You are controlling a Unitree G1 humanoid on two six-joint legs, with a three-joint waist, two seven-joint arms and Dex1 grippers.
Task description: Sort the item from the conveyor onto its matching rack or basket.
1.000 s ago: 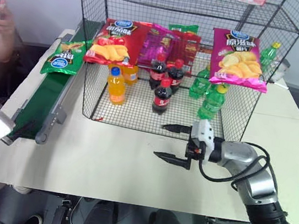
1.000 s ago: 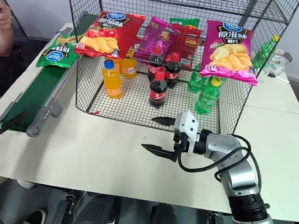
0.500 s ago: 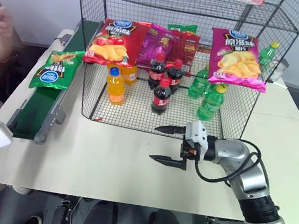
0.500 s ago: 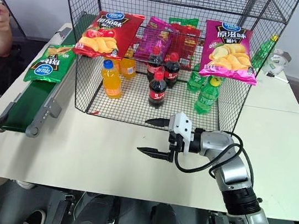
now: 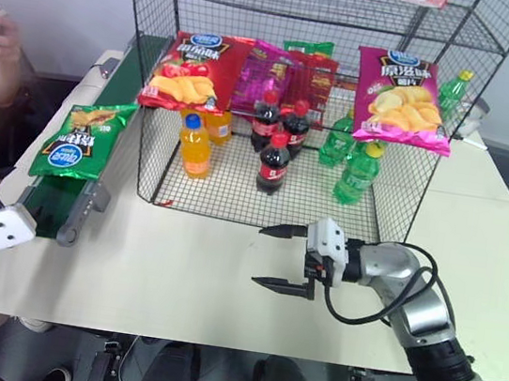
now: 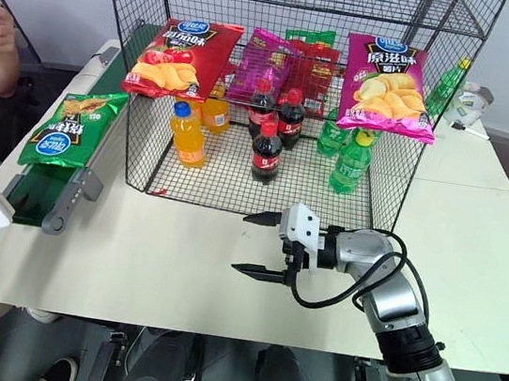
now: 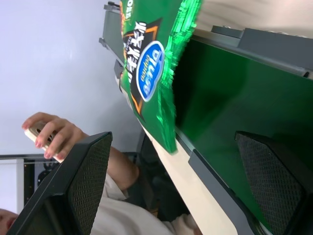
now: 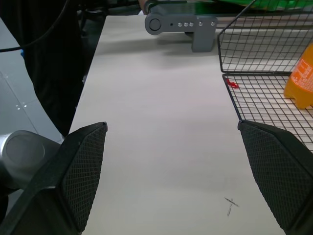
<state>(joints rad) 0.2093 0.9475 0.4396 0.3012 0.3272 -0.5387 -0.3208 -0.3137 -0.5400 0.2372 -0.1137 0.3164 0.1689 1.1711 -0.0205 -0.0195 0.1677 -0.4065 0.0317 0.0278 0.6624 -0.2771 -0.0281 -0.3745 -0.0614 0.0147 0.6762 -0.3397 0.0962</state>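
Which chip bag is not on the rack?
The green bag. It lies on the conveyor beside the rack, while the red bag and magenta bag sit on the rack.

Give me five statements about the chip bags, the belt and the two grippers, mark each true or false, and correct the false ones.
1. The green chip bag lies on the conveyor. True.
2. The right gripper holds a cola bottle. False: its fingers are open over the bare table, holding nothing.
3. A magenta chip bag hangs at the front of the wire rack. True.
4. The left gripper is shut on the green chip bag. False: its fingers stand wide apart, the bag beyond them.
5. An orange drink bottle stands inside the rack. True.
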